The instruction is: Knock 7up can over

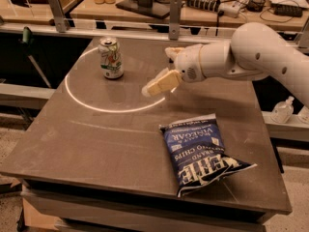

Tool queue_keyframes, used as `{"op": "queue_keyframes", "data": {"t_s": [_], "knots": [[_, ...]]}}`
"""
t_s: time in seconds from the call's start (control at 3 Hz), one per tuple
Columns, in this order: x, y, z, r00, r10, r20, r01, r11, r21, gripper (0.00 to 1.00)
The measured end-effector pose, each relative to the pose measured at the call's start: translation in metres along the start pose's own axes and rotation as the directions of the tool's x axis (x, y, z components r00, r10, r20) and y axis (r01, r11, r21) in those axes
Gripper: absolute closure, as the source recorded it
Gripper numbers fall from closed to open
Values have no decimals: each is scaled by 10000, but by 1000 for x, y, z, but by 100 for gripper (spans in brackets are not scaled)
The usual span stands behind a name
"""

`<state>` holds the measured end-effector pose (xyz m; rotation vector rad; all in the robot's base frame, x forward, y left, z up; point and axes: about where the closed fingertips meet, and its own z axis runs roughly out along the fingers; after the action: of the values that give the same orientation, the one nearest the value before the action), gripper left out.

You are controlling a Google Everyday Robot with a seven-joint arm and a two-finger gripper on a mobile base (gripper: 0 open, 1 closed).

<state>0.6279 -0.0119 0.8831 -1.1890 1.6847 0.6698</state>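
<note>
Though near the upright 7up can (111,58), hand (151,88) apart, low over table (96,144).

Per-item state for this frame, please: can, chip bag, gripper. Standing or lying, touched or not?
7up can: upright on the table, untouched, not yet knocked over.
chip bag: lying flat on the table.
gripper: above the table, apart from the 7up can.

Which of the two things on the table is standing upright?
The 7up can, far left, stands upright; the blue chip bag lies flat at the near right. The gripper hangs above the table, right of the can.
</note>
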Motion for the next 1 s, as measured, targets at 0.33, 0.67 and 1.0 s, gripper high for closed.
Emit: {"op": "queue_keyframes", "data": {"t_s": [0.33, 0.67, 1.0], "knots": [[-9, -10, 52, 9985, -42, 550, 46, 10000, -61, 0], [-20, -14, 83, 9949, -143, 1003, 165, 9996, -212, 0], [-35, -18, 117, 9892, -215, 1452, 304, 9978, -592, 0]]}}
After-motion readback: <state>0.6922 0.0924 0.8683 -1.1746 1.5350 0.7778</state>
